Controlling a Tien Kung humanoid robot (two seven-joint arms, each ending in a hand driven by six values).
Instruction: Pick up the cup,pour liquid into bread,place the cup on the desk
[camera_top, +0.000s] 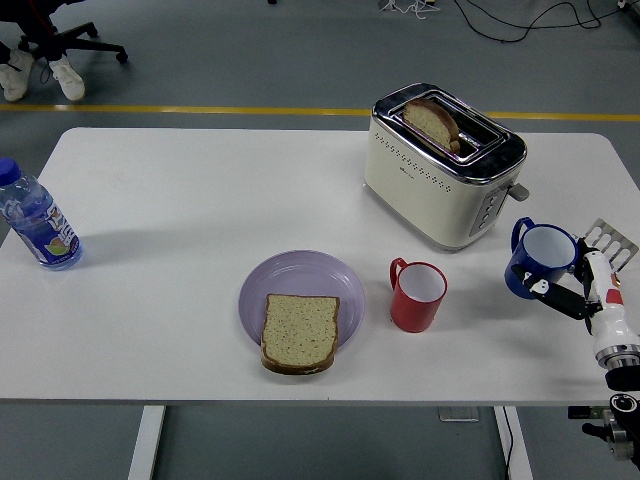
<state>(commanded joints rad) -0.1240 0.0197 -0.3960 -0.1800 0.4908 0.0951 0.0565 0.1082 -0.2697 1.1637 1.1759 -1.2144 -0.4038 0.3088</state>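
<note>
A blue cup (540, 258) with a white inside is upright near the table's right edge, and my right hand (556, 291) is shut on its lower right side. Its handle points to the upper left. The hand's black fingers (566, 298) press the cup wall, and the white wrist runs down to the lower right corner. A slice of bread (298, 330) lies on the front of a purple plate (300, 266) at the table's middle front. The cup is well to the right of the bread. My left hand does not show.
A red cup (419, 296) stands between the plate and the blue cup. A cream toaster (440, 170) with a bread slice (432, 121) in its slot is behind it. A metal fork-like utensil (611, 241) lies at the right edge. A water bottle (36, 219) stands far left.
</note>
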